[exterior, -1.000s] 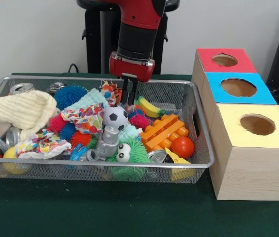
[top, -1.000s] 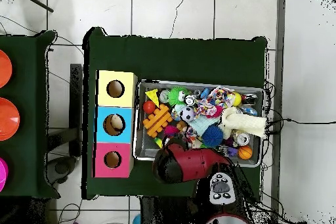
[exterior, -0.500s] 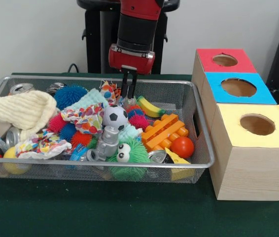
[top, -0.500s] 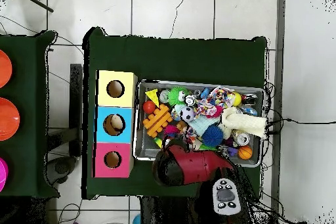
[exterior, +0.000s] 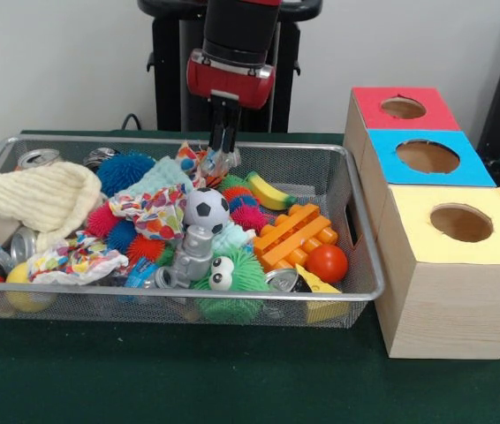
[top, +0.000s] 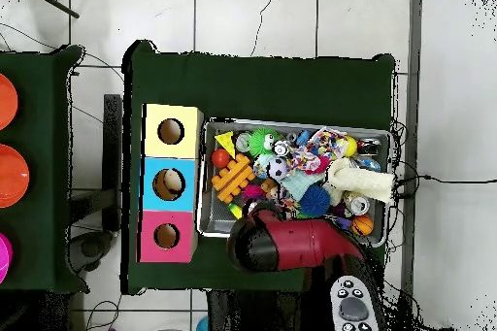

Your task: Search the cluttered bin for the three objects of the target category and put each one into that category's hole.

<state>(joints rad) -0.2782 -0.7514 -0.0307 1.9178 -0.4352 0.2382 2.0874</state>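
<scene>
Clear plastic (exterior: 204,162) is pinched in the narrow gripper (exterior: 223,148), lifted at the bin's (exterior: 367,256) twelve o'clock.

**Lighting & pic quality**

Front view looks bright & even to me, soft diffuse light, can't tell the source. Only faint shadow under the bin (exterior: 356,221) on the green cloth (exterior: 232,380) and at the base of the boxes (exterior: 449,300). Small glare spots on the cans (exterior: 38,159) and the red ball (exterior: 327,262). Colours read clean; fine mesh a bit soft, no motion blur on the arm (exterior: 232,44) that I see. Overhead: floor tiles (top: 252,16) very bright, near washed out; cloth dark, flat. Bin contents tiny there, detail lost. No obvious edge bending in either view.
</scene>
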